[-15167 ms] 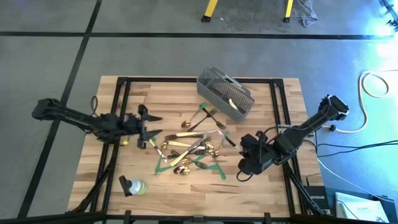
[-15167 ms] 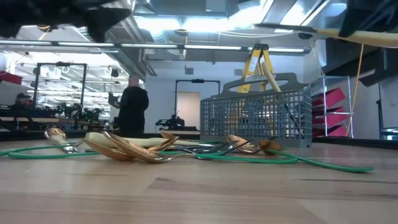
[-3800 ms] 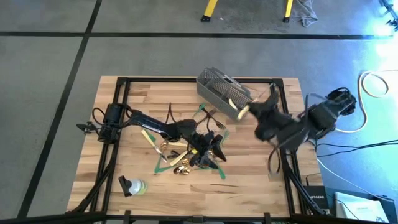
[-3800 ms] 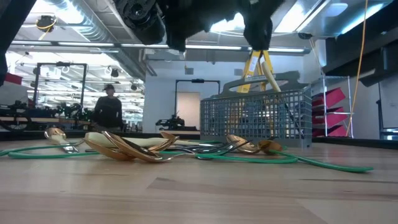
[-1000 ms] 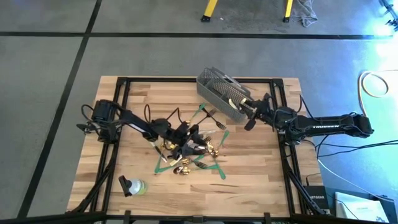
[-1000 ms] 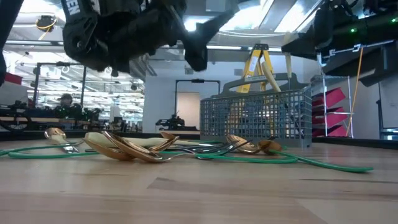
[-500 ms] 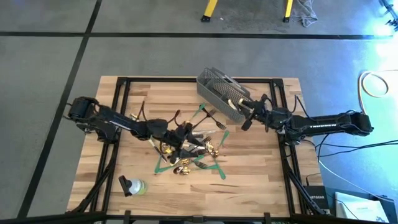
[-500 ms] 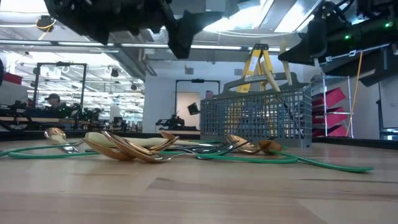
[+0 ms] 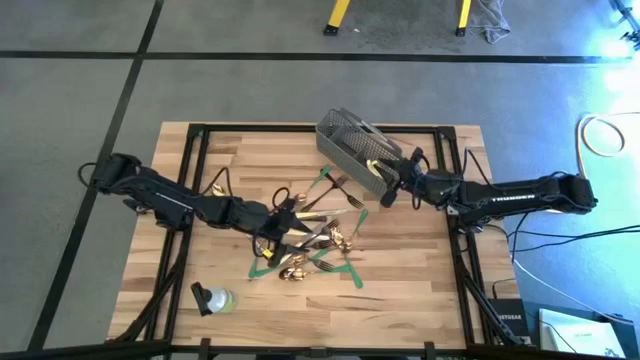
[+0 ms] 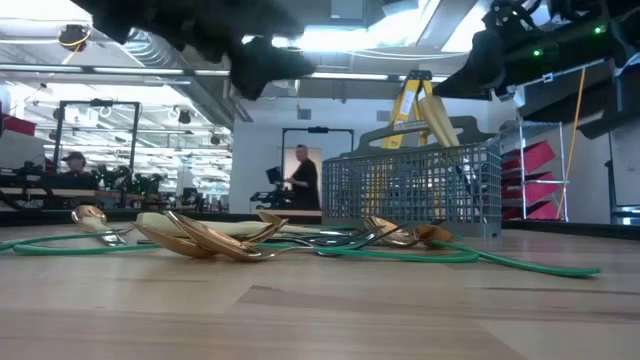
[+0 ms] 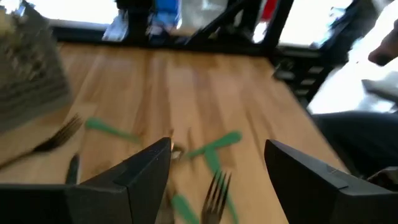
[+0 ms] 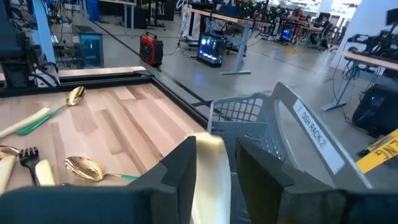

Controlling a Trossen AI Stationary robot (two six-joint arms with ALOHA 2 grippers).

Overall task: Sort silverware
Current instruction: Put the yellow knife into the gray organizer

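From above, the silverware (image 9: 305, 235) lies in a loose pile of gold spoons, dark forks and cream-handled knives on the wooden worktop (image 9: 210, 150), just below and left of the grey mesh basket (image 9: 360, 150), among green-handled utensils. The pieces point every way, with no common axis. The left gripper (image 9: 268, 232) hovers at the pile's left edge. The right gripper (image 9: 385, 190) is at the basket's lower right corner, gripping a cream-handled knife (image 9: 372, 167) whose long axis slants up and left over the basket. A green bottle (image 9: 213, 298) lies well below and left of the pile.

At worktop level, gold spoons (image 10: 200, 238) rest bowl-up left of the basket (image 10: 410, 190), their handles running roughly level across the worktop. The knife (image 10: 438, 120) leans above the basket's rim. A person (image 10: 298, 180) stands in the workshop beyond, and a yellow ladder (image 10: 412, 95) rises behind the basket.

The left wrist view shows wide-open, empty jaws over a fork (image 11: 214, 190) and green utensil handles, with the basket (image 11: 31, 68) off to one side.

The right wrist view shows jaws closed on the knife's pale handle (image 12: 210, 168), the basket (image 12: 273, 134) just ahead, and spoons (image 12: 87, 167) on the worktop beside it.
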